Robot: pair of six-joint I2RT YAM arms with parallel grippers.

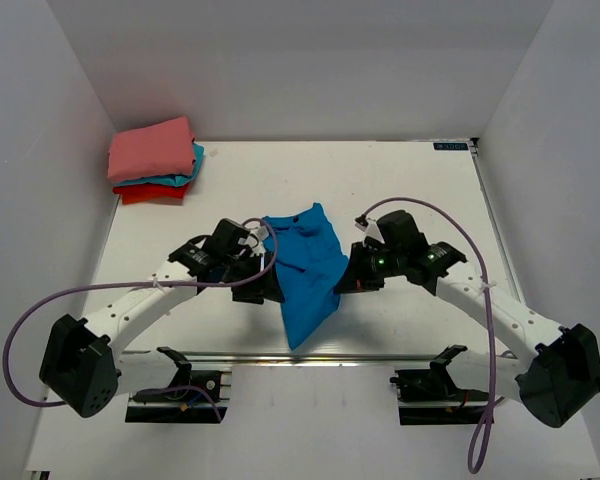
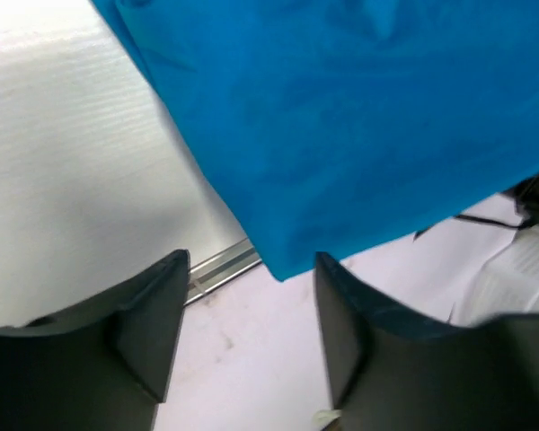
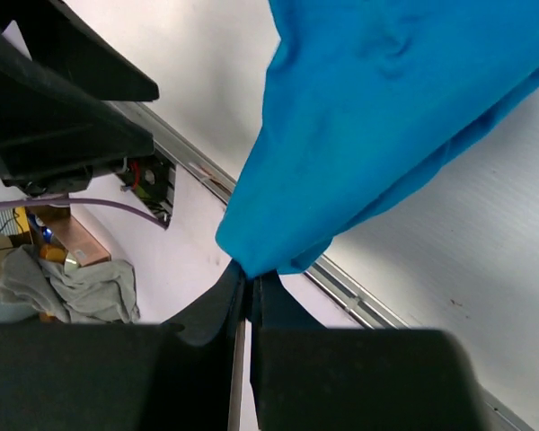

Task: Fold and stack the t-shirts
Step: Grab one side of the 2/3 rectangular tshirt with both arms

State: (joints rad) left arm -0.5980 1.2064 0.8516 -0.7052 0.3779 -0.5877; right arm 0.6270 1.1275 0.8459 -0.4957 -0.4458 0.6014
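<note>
Softly rumpled, wedge-shaped blue t-shirt (image 1: 308, 270)

A plain royal-blue t-shirt (image 1: 308, 272) hangs bunched and unfolded over the middle of the white worktop (image 1: 420, 200), narrowing to a point toward the near edge, while well apart in the far left corner a folded salmon-pink t-shirt (image 1: 152, 148) tops a small pile over a teal one (image 1: 183, 181) and a red one (image 1: 148, 195).

The shirt (image 2: 359, 135) fills the top and right, hanging in soft folds. Below its lowest corner is the left gripper (image 2: 250, 296), dark fingers (image 2: 153, 323) wide apart; whether either touches the shirt is unclear. Left of the shirt lies the white table (image 2: 63, 180), with a metal rail (image 2: 217, 268) just below the corner.
</note>
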